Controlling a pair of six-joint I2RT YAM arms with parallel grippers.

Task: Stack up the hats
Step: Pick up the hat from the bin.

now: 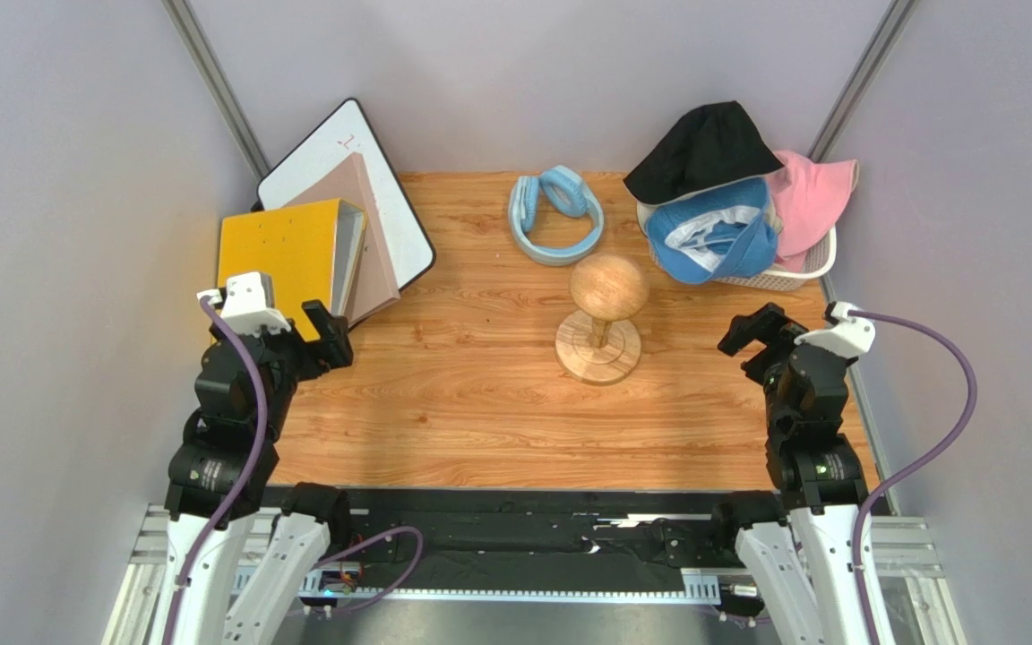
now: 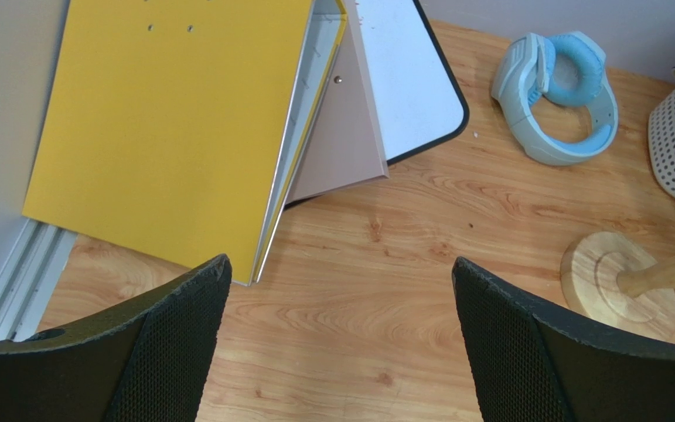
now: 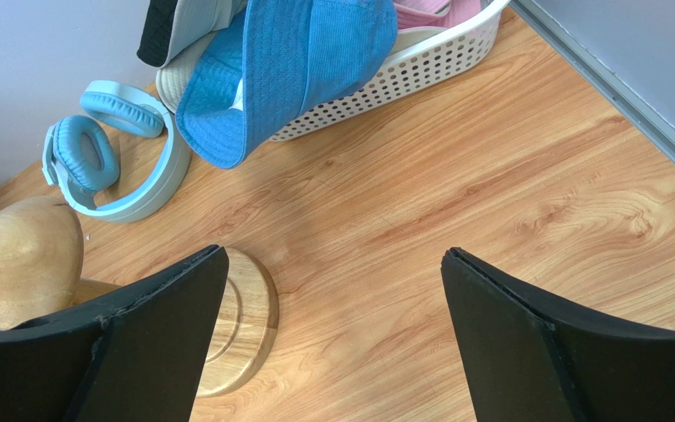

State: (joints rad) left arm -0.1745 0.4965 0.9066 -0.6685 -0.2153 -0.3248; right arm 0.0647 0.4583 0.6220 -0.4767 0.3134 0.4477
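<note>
Gaping wide and empty, both jaws above table, hats heaped in white basket

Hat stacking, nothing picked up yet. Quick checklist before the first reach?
1. Hands free: ok. The left hand and the right hand are both open, with nothing between the fingers.
2. Hats found: ok. The black fabric hat, blue corduroy hat and pink fabric hat are piled in the white perforated basket, far right.
3. More hats underneath: cannot tell.
4. Grabbable edge: ok. The blue corduroy hat's brim hangs over the basket's near rim.
5. Right hand's way to the basket: ok. Only bare wooden tabletop lies between.
6. Round-headed wooden stand: ok. It is upright, bare and left of that path.
</note>
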